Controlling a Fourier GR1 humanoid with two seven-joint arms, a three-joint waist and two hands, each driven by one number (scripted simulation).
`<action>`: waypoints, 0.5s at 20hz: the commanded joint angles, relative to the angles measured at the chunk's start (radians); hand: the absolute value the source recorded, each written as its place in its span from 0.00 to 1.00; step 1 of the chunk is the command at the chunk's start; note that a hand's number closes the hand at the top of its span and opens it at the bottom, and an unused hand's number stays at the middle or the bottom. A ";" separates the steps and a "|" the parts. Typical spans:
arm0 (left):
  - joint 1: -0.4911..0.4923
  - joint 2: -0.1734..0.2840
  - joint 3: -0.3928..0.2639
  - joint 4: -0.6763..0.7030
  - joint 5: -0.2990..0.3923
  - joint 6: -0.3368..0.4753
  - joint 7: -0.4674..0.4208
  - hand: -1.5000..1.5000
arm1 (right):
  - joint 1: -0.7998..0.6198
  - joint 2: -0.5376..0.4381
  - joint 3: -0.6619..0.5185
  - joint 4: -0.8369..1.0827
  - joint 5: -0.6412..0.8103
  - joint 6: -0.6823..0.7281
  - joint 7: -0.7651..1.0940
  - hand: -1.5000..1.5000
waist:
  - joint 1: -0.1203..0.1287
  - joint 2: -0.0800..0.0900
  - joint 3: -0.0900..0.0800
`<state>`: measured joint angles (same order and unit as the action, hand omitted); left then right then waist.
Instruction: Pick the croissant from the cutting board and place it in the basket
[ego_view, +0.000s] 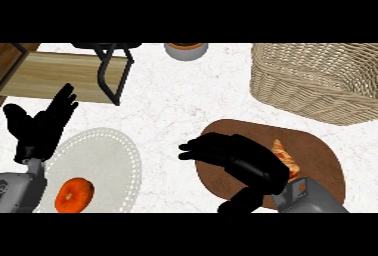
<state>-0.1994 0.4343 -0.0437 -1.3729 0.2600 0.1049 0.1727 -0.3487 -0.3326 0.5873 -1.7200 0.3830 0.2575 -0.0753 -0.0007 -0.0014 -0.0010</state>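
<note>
Just right of the right robot hand (240, 162), touching or nearly touching its back edge, lies the single croissant (285, 159) on the brown cutting board (325, 165); whether they actually meet cannot be told. This robot hand hovers over the board's left half with fingers spread and only slightly bent, closed on nothing. The croissant is judged light, soft and flaky, easily crushed or shed of crumbs, so a hold across its thicker middle, thumb on one long side and fingers on the other, would suit it better than a pinch at a tapered tip. One wicker basket (310, 95) stands up and to the right of the hand, well apart from it. The left robot hand (37, 127) rests open, fingers up, near the left edge. Also on the counter (177, 100): one white plate (111, 145) bearing one orange doughnut-like item (74, 195), and one cup (186, 50) at the far edge.
</note>
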 joint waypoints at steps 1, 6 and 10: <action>-0.004 0.017 0.015 0.018 0.002 -0.018 0.011 0.50 | -0.075 0.074 0.067 -0.058 0.072 0.072 0.334 0.00 | -0.001 -0.005 -0.002; -0.010 0.002 0.010 0.014 0.015 -0.018 0.034 0.50 | -0.279 -0.020 0.064 -0.091 0.222 0.237 0.569 0.00 | 0.002 -0.014 -0.006; -0.018 -0.001 0.002 0.007 -0.015 -0.001 0.019 0.50 | -0.435 -0.023 0.019 -0.066 0.266 0.399 0.764 0.00 | 0.002 -0.011 -0.005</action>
<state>-0.2080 0.4295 -0.0429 -1.3654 0.2544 0.1027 0.1924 -0.6413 -0.3605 0.6365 -1.7926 0.6078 0.5220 0.5058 -0.0018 -0.0135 -0.0054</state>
